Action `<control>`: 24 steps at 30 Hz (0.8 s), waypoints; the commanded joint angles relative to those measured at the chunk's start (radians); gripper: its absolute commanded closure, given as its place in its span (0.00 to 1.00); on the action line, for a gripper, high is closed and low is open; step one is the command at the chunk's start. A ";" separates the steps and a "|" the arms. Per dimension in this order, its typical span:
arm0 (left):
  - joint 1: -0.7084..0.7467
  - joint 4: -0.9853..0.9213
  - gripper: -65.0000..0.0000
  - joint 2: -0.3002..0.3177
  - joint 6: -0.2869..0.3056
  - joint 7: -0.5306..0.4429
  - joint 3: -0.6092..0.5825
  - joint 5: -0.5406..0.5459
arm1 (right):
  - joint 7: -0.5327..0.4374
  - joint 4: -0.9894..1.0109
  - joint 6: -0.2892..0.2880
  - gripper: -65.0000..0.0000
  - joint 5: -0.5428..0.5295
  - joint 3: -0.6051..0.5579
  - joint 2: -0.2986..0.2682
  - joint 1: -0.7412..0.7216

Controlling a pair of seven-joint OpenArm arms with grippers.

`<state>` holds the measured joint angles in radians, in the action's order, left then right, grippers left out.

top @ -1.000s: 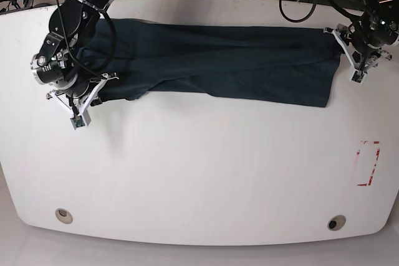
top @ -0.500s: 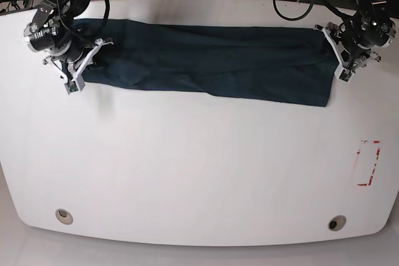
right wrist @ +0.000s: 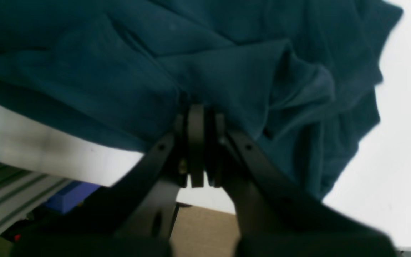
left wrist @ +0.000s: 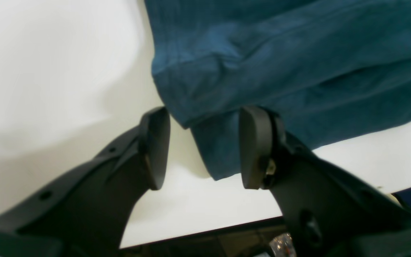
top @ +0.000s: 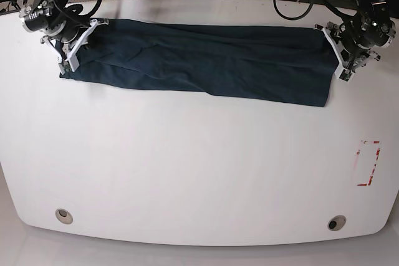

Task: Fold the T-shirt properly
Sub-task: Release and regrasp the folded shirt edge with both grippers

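T-shirt (right wrist: 227, 64) edge betw. shut jaws, hidden

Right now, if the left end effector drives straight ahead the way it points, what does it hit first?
Likely the T-shirt: its corner lies between the open left end effector fingers, white table beneath. Depth is unclear.

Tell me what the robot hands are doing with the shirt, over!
Right gripper shut on the shirt. Left gripper open around the shirt's other end, not pinching. Shirt stretched long across the table. Nothing in the way.
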<state>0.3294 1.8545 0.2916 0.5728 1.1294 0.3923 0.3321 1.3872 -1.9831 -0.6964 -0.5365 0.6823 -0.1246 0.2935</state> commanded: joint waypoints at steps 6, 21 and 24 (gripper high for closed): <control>-0.005 -0.014 0.56 0.014 -0.003 -0.010 0.006 0.005 | -0.047 -0.018 -0.002 0.79 0.009 0.007 -0.016 0.014; -0.005 0.026 0.56 0.014 0.002 -0.009 0.012 0.011 | -0.122 -0.029 -0.002 0.47 0.059 0.126 -0.031 0.013; 0.000 0.089 0.56 0.007 0.003 -0.009 0.012 0.012 | -0.125 -0.029 -0.002 0.47 -0.015 0.127 -0.031 0.014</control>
<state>0.3347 1.8904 0.2916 0.5732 1.1343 0.3969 0.3340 1.2789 -1.9892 -0.6968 -0.5068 0.8024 -0.1413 0.3096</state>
